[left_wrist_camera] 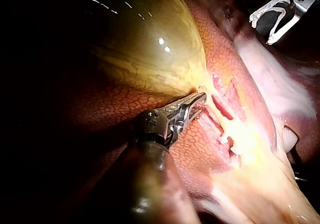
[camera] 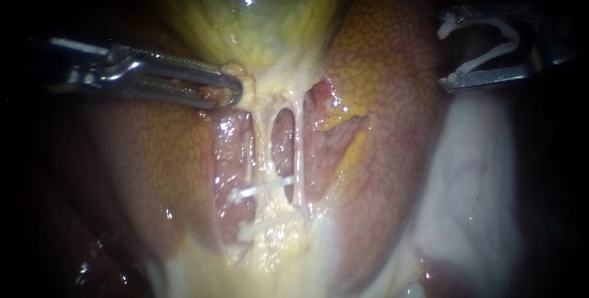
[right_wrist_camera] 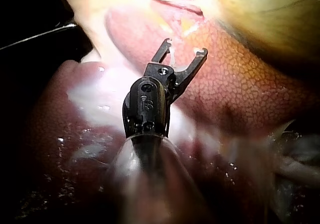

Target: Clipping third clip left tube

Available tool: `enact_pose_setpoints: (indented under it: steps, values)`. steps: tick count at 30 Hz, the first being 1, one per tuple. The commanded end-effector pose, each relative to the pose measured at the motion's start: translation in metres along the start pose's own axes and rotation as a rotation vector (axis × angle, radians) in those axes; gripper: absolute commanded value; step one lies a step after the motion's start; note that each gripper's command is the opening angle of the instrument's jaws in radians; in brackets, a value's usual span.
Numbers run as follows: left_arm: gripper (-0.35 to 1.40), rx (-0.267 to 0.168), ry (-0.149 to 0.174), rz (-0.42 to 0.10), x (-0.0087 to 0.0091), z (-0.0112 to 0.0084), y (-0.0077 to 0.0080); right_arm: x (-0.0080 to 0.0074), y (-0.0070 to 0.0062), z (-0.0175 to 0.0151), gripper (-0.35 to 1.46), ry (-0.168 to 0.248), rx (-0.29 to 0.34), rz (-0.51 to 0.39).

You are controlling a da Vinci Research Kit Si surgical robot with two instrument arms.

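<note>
My left instrument (camera: pixel 236 91) comes in from the left, its jaws shut on pale tissue at the neck of the green-yellow gallbladder (camera: pixel 245 22); the left wrist view shows the same hold (left_wrist_camera: pixel 200 102). Below the neck run the left tube (camera: pixel 268 135) and the right tube (camera: pixel 299 151). Two white clips, an upper clip (camera: pixel 261 189) and a lower clip (camera: pixel 264 227), cross the left tube low down. My right instrument (camera: pixel 445 54) hangs at the upper right, well away from the tubes. Its jaws stand wide apart with a white clip (camera: pixel 491 56) seated between them, also in the right wrist view (right_wrist_camera: pixel 185 47).
Mottled reddish liver (camera: pixel 153 163) flanks the tubes on both sides. A pale white sheet of tissue (camera: pixel 472 181) lies under my right instrument. Yellow fatty tissue (camera: pixel 276 255) spreads beneath the clips.
</note>
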Motion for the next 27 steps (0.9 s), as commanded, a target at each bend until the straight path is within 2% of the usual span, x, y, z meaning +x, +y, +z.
enact_pose_setpoints:
  steps: [1, 7, 11, 19, 27]
  values:
    - [-0.35, 0.0, 0.0, 0.0, 0.0, -0.0001, 0.0, 0.0, 0.0, 0.0, 0.44, 0.0, 0.0, 0.0]
    - [-0.35, 0.001, 0.001, 0.0, -0.0001, -0.0003, -0.0001, 0.0, 0.0, 0.0, 0.44, 0.0, 0.0, 0.001]
    - [-0.35, 0.002, -0.001, -0.003, -0.0007, -0.0011, -0.0002, 0.0, 0.0, 0.0, 0.44, 0.0, 0.0, 0.001]
    - [-0.35, -0.013, -0.04, -0.02, -0.0031, -0.0056, -0.0007, 0.0, 0.0001, 0.0, 0.44, 0.0, 0.0, 0.001]
    - [-0.35, -0.028, -0.06, -0.029, -0.004, -0.0082, -0.0008, -0.0001, 0.0002, 0.0001, 0.44, -0.001, -0.001, 0.001]
